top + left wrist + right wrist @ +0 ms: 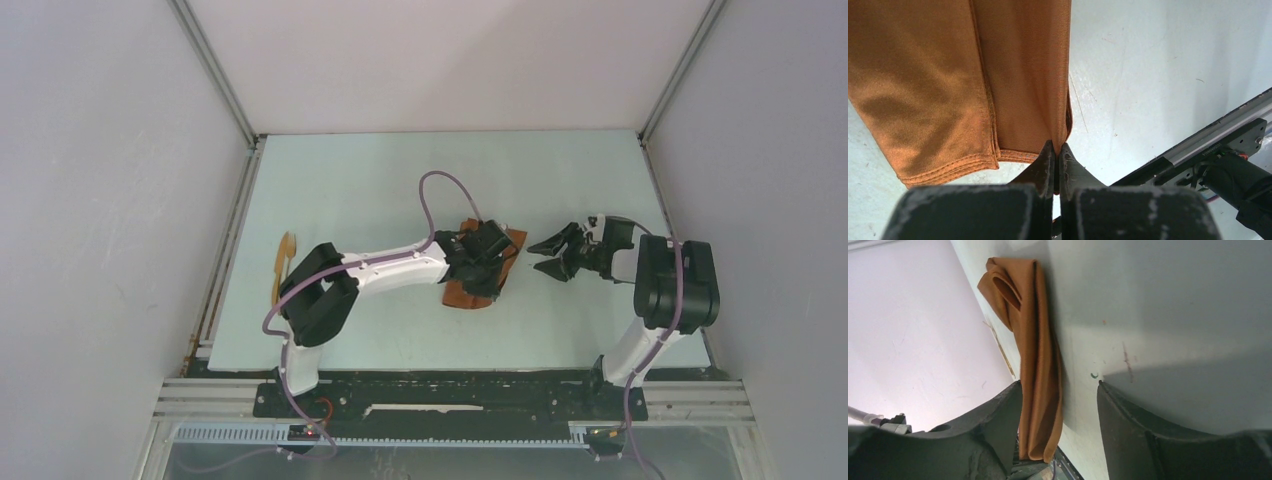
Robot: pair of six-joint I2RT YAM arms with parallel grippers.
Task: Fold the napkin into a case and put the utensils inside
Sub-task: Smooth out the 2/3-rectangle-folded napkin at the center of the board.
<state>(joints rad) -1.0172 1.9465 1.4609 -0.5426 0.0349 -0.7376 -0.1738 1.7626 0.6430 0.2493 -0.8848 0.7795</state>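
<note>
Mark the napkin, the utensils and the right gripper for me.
napkin (923,75): left wrist view, flat middle of the folded cloth.
utensils (287,248): top external view, wide end of a wooden piece.
right gripper (1058,383): right wrist view, midway between its open fingers.

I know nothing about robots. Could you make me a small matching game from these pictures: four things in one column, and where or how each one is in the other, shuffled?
Things:
1. napkin
2. left gripper
3. right gripper
4. utensils

Places and states:
A. open, holding nothing, just right of the cloth
B. lying at the table's left edge
C. shut, pinching the cloth's edge
D. folded into an oblong, mid-table

Pairs: 1-D, 2-C, 3-A, 4-B
</note>
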